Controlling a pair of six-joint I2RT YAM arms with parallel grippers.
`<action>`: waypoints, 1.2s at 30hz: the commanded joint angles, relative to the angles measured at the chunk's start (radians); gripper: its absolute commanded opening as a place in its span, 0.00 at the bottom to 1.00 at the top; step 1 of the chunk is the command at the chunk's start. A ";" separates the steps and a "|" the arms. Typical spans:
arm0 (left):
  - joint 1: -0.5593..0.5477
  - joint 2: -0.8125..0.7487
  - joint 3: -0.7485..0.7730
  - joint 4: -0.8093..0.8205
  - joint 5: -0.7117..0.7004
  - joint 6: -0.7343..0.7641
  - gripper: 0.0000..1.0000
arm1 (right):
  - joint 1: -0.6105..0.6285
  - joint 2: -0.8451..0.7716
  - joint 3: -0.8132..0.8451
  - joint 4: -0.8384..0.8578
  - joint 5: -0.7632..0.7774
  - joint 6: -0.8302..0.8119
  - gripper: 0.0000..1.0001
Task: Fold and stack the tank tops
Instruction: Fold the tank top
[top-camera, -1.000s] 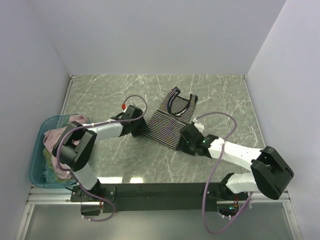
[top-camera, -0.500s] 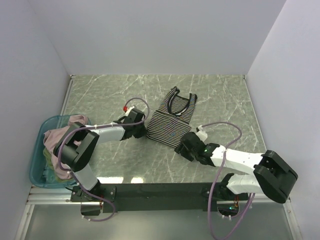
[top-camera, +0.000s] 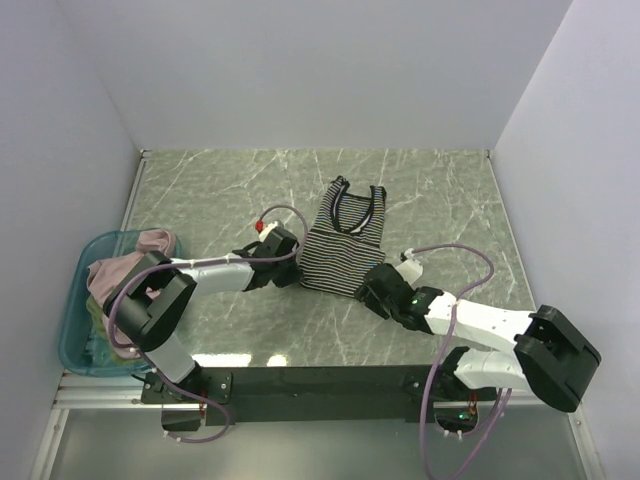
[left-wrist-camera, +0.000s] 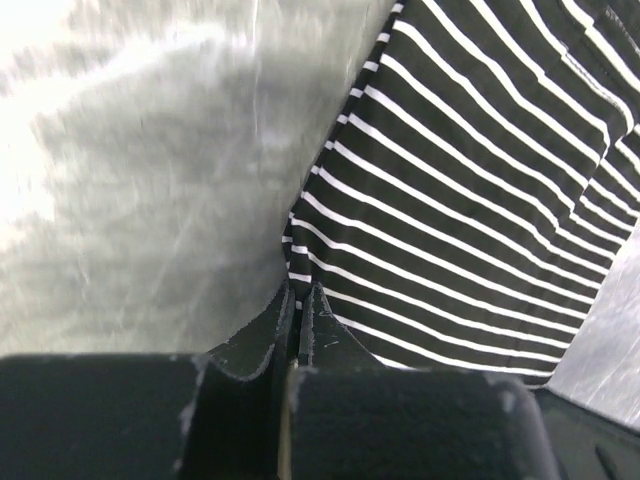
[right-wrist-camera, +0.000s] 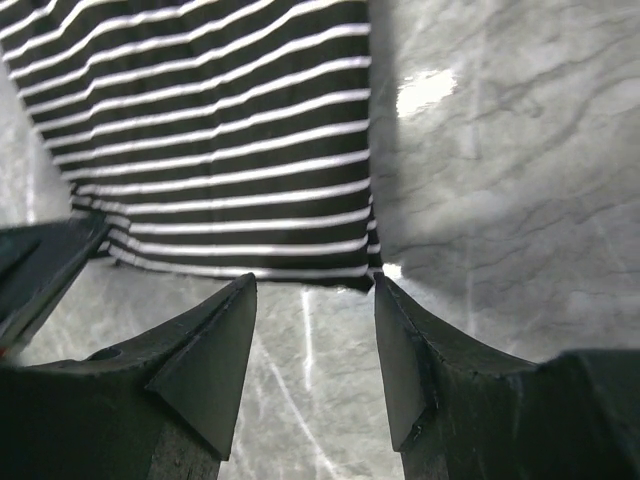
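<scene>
A black-and-white striped tank top (top-camera: 345, 245) lies flat mid-table, neck toward the far wall. My left gripper (top-camera: 291, 272) sits low at its lower left corner. In the left wrist view that gripper (left-wrist-camera: 301, 293) is shut, with the striped hem (left-wrist-camera: 470, 200) pinched between its tips. My right gripper (top-camera: 369, 291) rests by the lower right corner. It stands open (right-wrist-camera: 312, 287), nothing between its fingers, and the striped hem (right-wrist-camera: 220, 130) lies just ahead of the tips. Dusty pink tank tops (top-camera: 128, 268) and a pale green one (top-camera: 93, 322) sit heaped in the tub.
The teal plastic tub (top-camera: 72, 305) stands at the table's left edge, beside the left arm's base. White walls close in the marble table on the left, far and right sides. Purple cables loop off both arms.
My left gripper has slid right along the hem and shut on the striped top's corner. My right gripper has turned a little in place, still open. The top has shifted slightly.
</scene>
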 joint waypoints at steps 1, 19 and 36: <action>-0.021 -0.004 -0.055 -0.196 0.002 0.000 0.01 | 0.005 0.017 0.015 -0.028 0.068 0.019 0.58; -0.055 -0.065 -0.087 -0.203 0.035 -0.005 0.01 | 0.009 0.105 0.020 -0.028 0.006 -0.058 0.33; -0.205 -0.408 -0.185 -0.431 0.066 -0.035 0.01 | 0.285 -0.113 0.129 -0.415 -0.064 -0.058 0.02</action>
